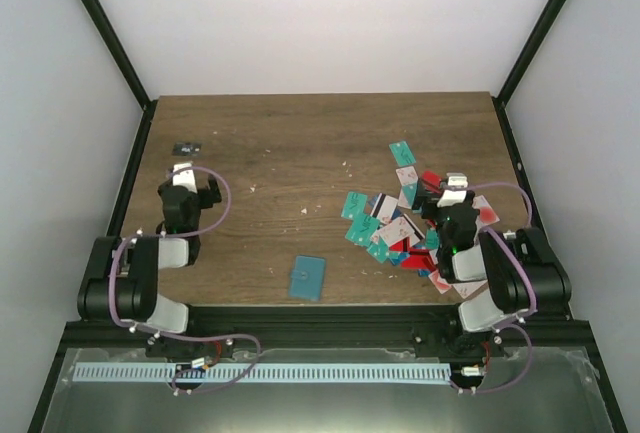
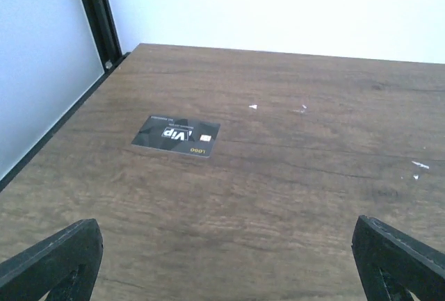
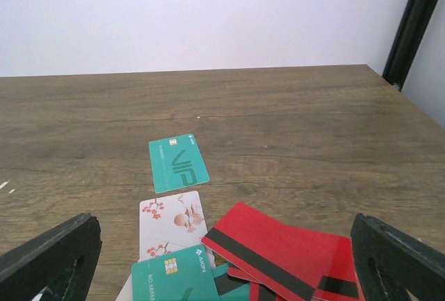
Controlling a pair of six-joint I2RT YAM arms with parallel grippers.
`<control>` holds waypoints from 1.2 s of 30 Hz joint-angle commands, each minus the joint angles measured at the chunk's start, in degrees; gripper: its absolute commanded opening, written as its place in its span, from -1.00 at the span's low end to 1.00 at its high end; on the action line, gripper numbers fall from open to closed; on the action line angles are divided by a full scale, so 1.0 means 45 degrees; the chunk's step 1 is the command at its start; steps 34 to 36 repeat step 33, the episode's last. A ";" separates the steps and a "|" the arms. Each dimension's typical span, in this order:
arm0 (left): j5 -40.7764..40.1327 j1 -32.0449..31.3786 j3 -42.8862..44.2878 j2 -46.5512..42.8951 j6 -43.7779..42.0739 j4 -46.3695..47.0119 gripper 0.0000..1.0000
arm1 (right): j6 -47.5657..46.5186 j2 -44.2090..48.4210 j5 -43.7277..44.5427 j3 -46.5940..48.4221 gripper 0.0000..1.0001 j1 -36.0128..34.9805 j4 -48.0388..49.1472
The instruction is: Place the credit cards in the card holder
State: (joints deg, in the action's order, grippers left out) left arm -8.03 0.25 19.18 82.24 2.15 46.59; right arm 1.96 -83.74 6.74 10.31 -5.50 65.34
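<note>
Cards (image 1: 410,223) lie heaped on the right of the table (image 1: 280,133). The holder (image 1: 307,278) sits near the middle of its near edge. Left jaws and right jaws both gape fully, empty. The right should probably start with the lone far teal card (image 3: 178,163), which lies clear of the overlaps.

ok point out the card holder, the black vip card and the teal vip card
card holder (image 1: 307,278): top view, middle of its blue-grey cover
black vip card (image 2: 176,135): left wrist view, centre of its face
teal vip card (image 3: 179,163): right wrist view, middle of its face
</note>
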 commanded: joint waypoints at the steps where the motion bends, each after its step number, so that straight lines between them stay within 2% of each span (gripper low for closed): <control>1: 0.0614 0.0175 -0.0439 0.1328 -0.0389 0.3964 1.00 | -0.0400 -0.1111 -0.1166 0.0065 1.00 0.0398 0.3122; 2: 0.1111 0.0178 -0.0881 0.1785 -0.0562 0.5409 1.00 | -0.0435 -0.0894 -0.1445 0.0358 1.00 0.0438 0.2099; 3: 0.1176 0.0186 -0.0898 0.1796 -0.0611 0.5404 1.00 | -0.0418 -0.1011 -0.1736 0.0477 1.00 0.0572 0.1971; 4: 0.1147 0.0179 -0.0621 0.1453 -0.0590 0.4234 1.00 | -0.0332 -0.1152 -0.1875 0.0556 1.00 0.0684 0.2168; 6: 0.1153 0.0182 -0.0816 0.1751 -0.0573 0.5159 1.00 | -0.0151 -0.1024 -0.2095 0.0786 1.00 0.0866 0.1354; 8: 0.1126 0.0169 -0.0586 0.1490 -0.0600 0.4209 1.00 | -0.0161 -0.1072 -0.2096 0.0741 1.00 0.0889 0.1506; 10: 0.1128 0.0151 -0.0677 0.1678 -0.0678 0.4745 1.00 | -0.0176 -0.1036 -0.2063 0.0684 1.00 0.0890 0.1725; 36: 0.1101 0.0120 -0.0649 0.1570 -0.0693 0.4523 1.00 | -0.0159 -0.1037 -0.2165 0.0736 1.00 0.0910 0.1524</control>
